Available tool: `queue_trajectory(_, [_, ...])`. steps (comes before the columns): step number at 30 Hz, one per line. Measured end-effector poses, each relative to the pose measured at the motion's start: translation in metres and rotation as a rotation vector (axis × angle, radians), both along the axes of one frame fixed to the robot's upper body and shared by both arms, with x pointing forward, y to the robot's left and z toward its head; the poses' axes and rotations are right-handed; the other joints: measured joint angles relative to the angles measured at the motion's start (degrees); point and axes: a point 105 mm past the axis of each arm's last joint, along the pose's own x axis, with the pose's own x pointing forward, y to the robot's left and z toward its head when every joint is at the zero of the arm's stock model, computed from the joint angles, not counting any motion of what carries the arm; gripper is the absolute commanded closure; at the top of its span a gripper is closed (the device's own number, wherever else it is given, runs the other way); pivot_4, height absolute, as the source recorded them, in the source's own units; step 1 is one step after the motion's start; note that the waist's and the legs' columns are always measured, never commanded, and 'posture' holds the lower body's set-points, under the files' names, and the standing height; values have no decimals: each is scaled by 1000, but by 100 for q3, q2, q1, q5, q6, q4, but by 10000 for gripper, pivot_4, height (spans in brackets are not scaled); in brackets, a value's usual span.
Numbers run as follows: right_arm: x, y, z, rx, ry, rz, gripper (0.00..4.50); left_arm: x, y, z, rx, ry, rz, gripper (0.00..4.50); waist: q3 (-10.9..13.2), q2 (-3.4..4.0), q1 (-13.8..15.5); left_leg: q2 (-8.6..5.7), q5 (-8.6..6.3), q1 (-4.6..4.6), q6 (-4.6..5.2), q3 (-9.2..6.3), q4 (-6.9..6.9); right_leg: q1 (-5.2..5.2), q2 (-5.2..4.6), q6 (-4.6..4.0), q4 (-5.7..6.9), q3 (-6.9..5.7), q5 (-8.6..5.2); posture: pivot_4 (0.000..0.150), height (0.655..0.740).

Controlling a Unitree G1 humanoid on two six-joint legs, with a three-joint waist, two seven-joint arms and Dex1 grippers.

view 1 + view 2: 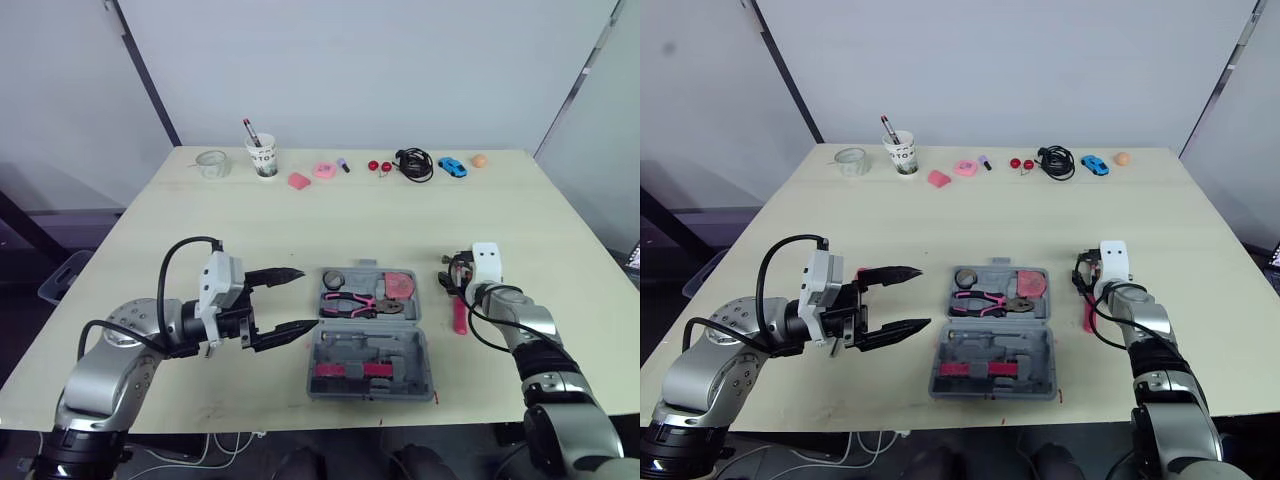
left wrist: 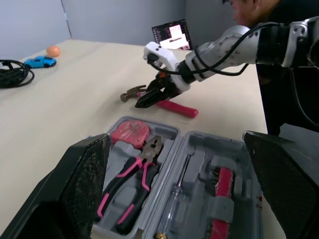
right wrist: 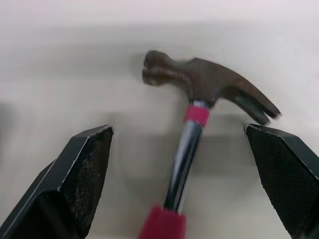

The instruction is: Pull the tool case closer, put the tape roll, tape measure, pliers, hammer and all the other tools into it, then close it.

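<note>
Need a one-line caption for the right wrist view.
Right end effector, open, lined up astride the neck of the hammer lying on the table.

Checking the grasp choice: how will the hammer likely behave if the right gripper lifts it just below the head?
Likely stiff and head-heavy: the hammer has a metal head on a thin shaft, so gripped there it should tip little. The shiny round shaft may twist in the open right gripper. Its claw should stop it rolling.
</note>
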Motion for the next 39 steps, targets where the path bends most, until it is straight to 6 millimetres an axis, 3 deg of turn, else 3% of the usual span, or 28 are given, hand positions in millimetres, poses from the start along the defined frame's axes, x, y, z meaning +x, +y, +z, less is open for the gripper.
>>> queue_trajectory(5, [7, 0, 0, -17, -4, -2, 27368, 2, 0, 1, -7, -6, 11, 0, 0, 0, -63, 0, 0, 0, 0, -1, 0, 0, 0, 1, 1, 0, 1, 1500, 7400])
queue_trajectory(6, [9, 0, 0, -19, -7, -6, 34221, 2, 0, 2, -8, -8, 13, 0, 0, 0, -71, 0, 0, 0, 0, -1, 0, 0, 0, 1, 2, 0, 1, 1500, 7400])
queue_trajectory(8, [11, -2, 0, -36, -17, -17, 43522, 4, 0, 3, -14, -13, 25, 0, 0, 0, -77, 0, 0, 1, 0, -2, -1, 0, 0, 1, 2, 0, 1, 1500, 7400])
queue_trajectory(16, [8, -3, 0, -43, -29, -10, 44985, 2, 0, 3, -34, -2, 25, 0, 0, 0, -70, 1, 0, 1, 0, -2, -2, 0, 0, 2, 2, 1, 1, 1500, 7400])
queue_trajectory(20, [-2, -5, -2, -47, -28, -5, 44985, 1, -1, 4, -39, 4, 17, 0, 0, 1, -55, 1, 0, -2, 0, -6, -4, 0, 0, 2, 2, -2, 1, 1500, 7400])
queue_trajectory(25, [-34, -7, -5, -52, -19, -20, 44985, -1, -3, 5, -32, 6, -24, 0, 2, 4, -33, 1, 0, -5, 0, -16, -5, 0, 0, 1, 2, -9, 0, 1500, 7400])
queue_trajectory(32, [-87, 9, -11, 18, 44, -94, 44985, -7, -11, 5, -13, 13, -111, 0, 4, 9, -54, 1, 0, -2, 0, -15, -8, -2, 1, 0, 2, -6, -2, 1500, 7400])
queue_trajectory(39, [-110, 19, -8, 26, 63, -112, 44985, -9, -15, 8, -3, 3, -164, 0, 6, 11, -46, 0, 0, -4, -1, -15, -7, -2, 1, -5, -2, -4, -5, 1500, 7400])
